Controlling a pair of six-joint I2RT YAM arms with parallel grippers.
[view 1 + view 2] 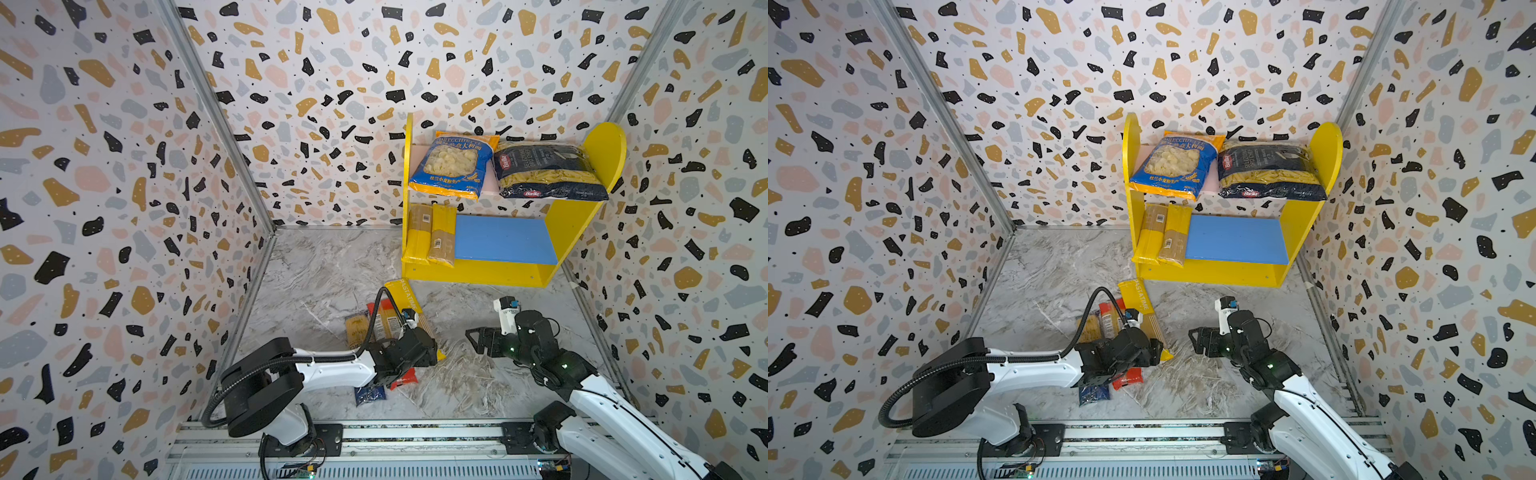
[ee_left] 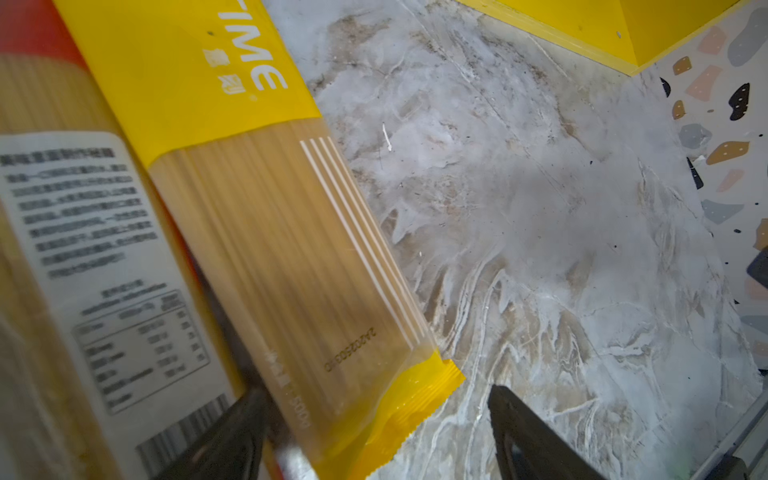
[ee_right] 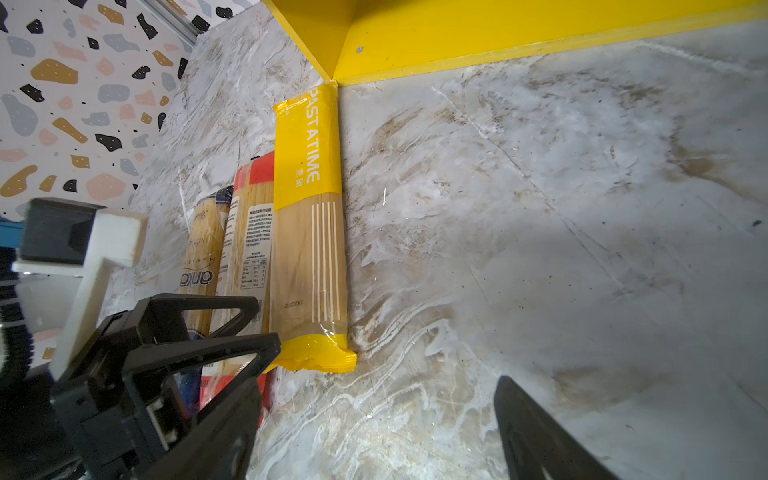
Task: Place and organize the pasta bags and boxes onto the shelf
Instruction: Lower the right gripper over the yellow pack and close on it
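The shelf (image 1: 478,274) (image 1: 1208,276) holds the orecchiette bag (image 1: 453,166) and the navy Barilla bag (image 1: 548,172) on its pink top board. Two yellow spaghetti packs (image 1: 430,237) lie on the left of the blue board. On the floor lie a third yellow pack (image 1: 405,295) (image 2: 270,228) (image 3: 309,232), a slim red pack (image 1: 384,318) (image 3: 249,232) and a blue-ended pack (image 1: 357,328) side by side. My left gripper (image 1: 432,352) (image 2: 376,392) is open and straddles the yellow pack's near end. The right gripper (image 1: 473,340) (image 3: 380,386) hangs open over bare floor to its right.
The terrazzo-patterned walls (image 1: 124,208) close in three sides. The right part of the blue board (image 1: 505,239) is bare. A metal rail (image 1: 374,436) carrying both arm bases runs along the front. Marble floor (image 1: 498,382) lies between the packs and the right wall.
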